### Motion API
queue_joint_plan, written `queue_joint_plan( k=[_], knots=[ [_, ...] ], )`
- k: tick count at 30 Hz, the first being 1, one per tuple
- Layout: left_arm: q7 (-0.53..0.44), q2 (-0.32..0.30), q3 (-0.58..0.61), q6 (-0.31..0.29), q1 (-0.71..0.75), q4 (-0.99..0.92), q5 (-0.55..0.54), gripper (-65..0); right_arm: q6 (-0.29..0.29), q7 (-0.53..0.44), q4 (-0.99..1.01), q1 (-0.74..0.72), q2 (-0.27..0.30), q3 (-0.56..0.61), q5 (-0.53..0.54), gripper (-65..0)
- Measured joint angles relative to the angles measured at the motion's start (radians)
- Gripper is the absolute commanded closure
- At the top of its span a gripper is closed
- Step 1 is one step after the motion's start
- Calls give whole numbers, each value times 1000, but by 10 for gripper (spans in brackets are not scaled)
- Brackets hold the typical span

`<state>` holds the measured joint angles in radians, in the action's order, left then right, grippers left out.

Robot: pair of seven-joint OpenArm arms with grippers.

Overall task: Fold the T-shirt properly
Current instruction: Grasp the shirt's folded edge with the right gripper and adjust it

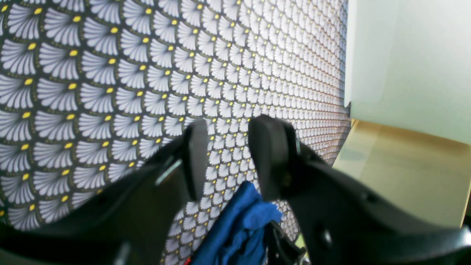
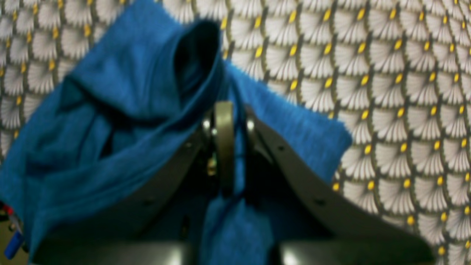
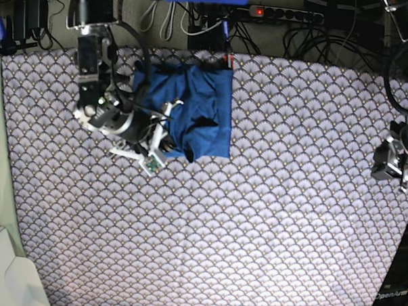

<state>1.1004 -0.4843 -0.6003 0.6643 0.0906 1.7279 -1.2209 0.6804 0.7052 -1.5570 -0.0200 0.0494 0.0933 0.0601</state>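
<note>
The T-shirt (image 3: 205, 102) is plain blue and lies bunched in a rough rectangle near the table's far edge, left of centre. My right gripper (image 3: 166, 129) sits at its near-left corner, shut on a fold of the fabric. In the right wrist view the T-shirt (image 2: 121, 95) drapes over and around my right gripper (image 2: 235, 114), with blue cloth pinched between the jaws. My left gripper (image 1: 230, 127) hovers over bare tablecloth by the right edge, open with nothing between its fingers. A small piece of the T-shirt (image 1: 239, 224) shows far beyond it.
A scallop-patterned cloth (image 3: 255, 223) covers the table. Cables and a power strip (image 3: 284, 14) run behind the far edge. A pale box (image 3: 9, 280) stands at the near-left corner. The left arm (image 3: 395, 153) is at the right edge.
</note>
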Motion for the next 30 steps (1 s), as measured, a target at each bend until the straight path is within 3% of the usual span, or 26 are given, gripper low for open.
queue_joint_plan(
  k=[6,14,17,22,30],
  knots=[
    [7,28,0,0,-7,-6,0,-228,0,-8,24,3,-46,22,-8,-25],
    [16,59,3,0,-7,-6,1,-228,10,-14,19,1,-111,237,-3,-24],
    [10,66,41,1,-4,-6,3,-228,18,-6,-45,2,-125,258,-4,-25],
    [14,69,87,1,-1,-4,2,-229,15,-17,-180,-5,-100,224,0,-26],
    [6,100,157,1,-5,-6,3,-229,15,1,-185,5,-14,92,-14,-26]
  ],
)
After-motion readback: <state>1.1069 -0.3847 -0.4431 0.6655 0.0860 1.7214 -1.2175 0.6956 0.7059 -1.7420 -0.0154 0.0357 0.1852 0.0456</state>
